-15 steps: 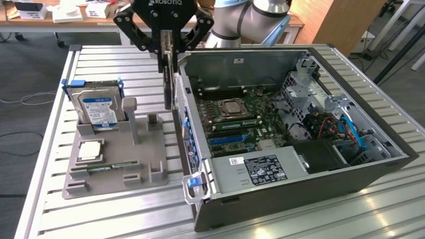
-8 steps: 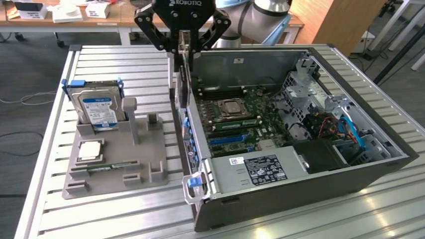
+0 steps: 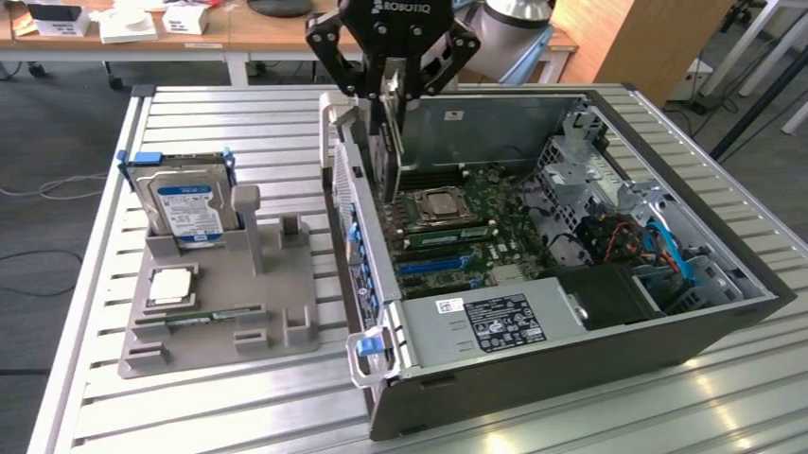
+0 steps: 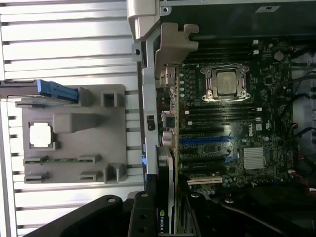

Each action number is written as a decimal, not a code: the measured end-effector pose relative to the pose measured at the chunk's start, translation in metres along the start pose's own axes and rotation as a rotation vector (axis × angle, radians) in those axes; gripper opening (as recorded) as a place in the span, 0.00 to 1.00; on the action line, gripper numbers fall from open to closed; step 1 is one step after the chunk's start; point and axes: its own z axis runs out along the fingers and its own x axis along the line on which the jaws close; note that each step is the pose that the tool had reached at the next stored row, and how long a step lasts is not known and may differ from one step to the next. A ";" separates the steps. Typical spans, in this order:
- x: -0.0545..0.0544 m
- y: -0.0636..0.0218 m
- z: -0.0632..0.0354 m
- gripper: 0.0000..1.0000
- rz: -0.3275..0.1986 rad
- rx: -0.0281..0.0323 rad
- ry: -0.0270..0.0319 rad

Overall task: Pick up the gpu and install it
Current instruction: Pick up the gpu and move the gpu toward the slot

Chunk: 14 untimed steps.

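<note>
Clamping the gpu edge-down, the closed gripper hovers over the open computer case, the card crosswise to the slots.

Ribbed tabletop of brushed metal. Matt grey plastic holder. Computer case of dull bare sheet metal. Hard drive in shiny metal, paper label. Graphics card, dark matt board.
</note>
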 end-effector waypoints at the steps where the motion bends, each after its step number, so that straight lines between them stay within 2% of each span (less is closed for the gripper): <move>1: -0.004 0.0003 0.0001 0.27 0.000 0.0000 0.0005; 14: -0.052 0.0038 0.0006 0.27 0.000 0.0002 0.0040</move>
